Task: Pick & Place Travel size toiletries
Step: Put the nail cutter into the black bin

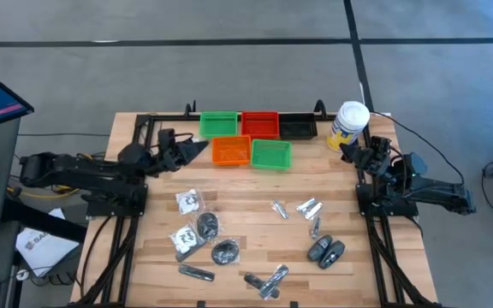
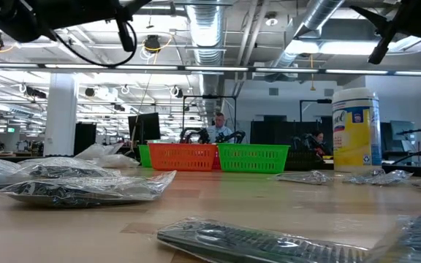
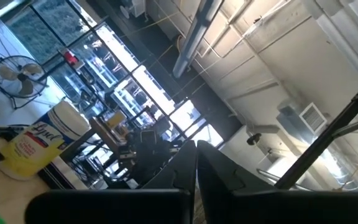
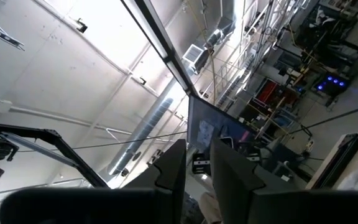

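The travel size toiletries lie flat on the wooden table [image 1: 144, 257]: a clear packet with white contents [image 1: 188, 201], black round pieces in plastic [image 1: 205, 226] [image 1: 225, 251], slim silvery tubes [image 1: 309, 206] [image 1: 276, 278] and two dark grey ovals [image 1: 325, 251]. My left gripper [image 1: 197, 150] is raised at the far left beside the orange tray, shut and empty; its fingers meet in the left wrist view [image 3: 196, 171]. My right gripper [image 1: 352, 154] is raised at the far right near the canister, its fingers a narrow gap apart [image 4: 198, 165], and is empty. Both wrist views point at the ceiling.
A green tray [image 1: 219, 124], a red tray [image 1: 260, 124] and a black tray [image 1: 297, 127] stand along the far edge, with an orange tray [image 1: 230, 151] and a second green tray [image 1: 270, 153] in front. A tall white canister [image 1: 349, 125] stands at the far right. People sit behind the table [image 2: 218, 126].
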